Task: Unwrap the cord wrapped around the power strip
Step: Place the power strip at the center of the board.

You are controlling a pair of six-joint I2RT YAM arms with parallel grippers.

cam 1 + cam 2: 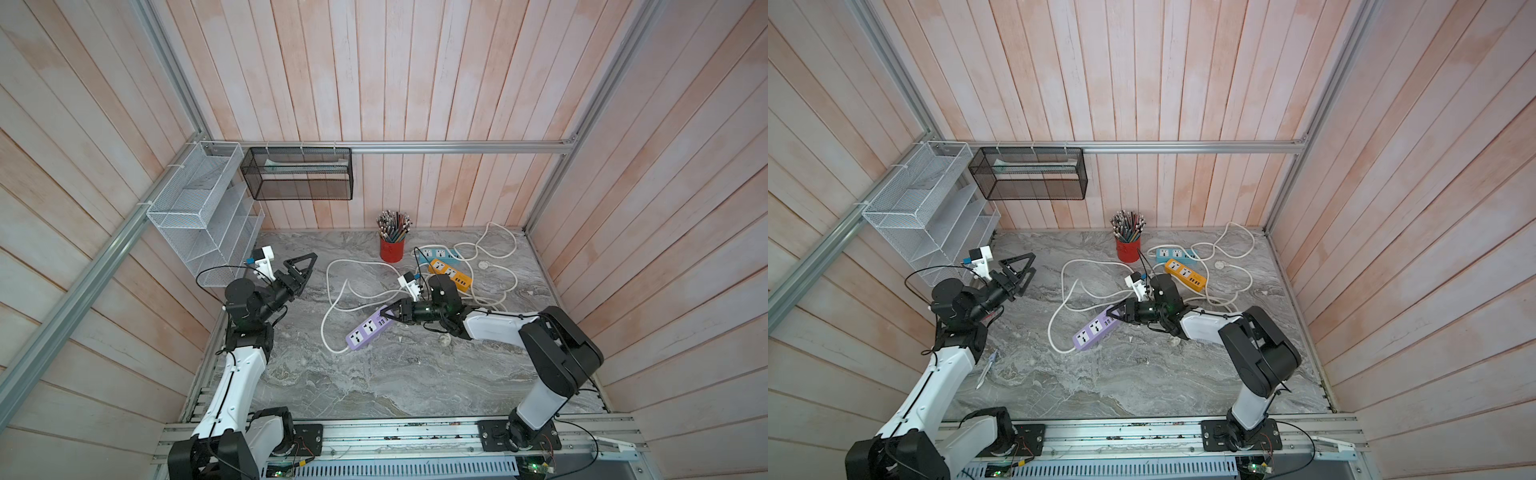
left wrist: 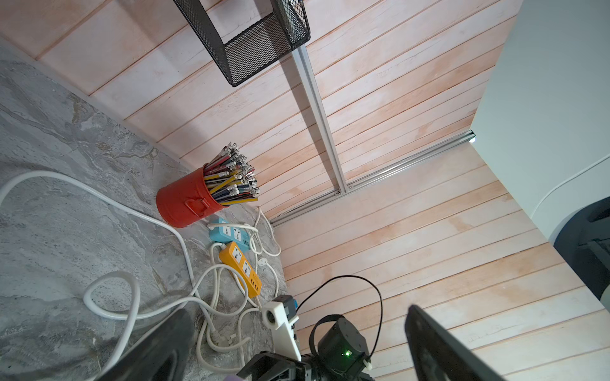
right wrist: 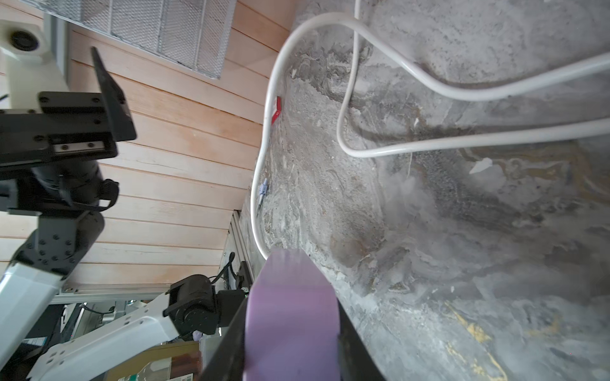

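Note:
The purple power strip is held slanted above mid-table. My right gripper is shut on its far right end; in the right wrist view the purple body fills the gap between the two black fingers. Its white cord leaves the strip's other end and lies in loose loops on the marble to the left and behind, none of it over the strip's top face. My left gripper hangs open and empty above the table's left side, well clear of the strip.
A red cup of pencils stands at the back. To its right lie an orange strip and a blue strip among tangled white cords. A white mesh rack and a black mesh basket hang on the walls at the left.

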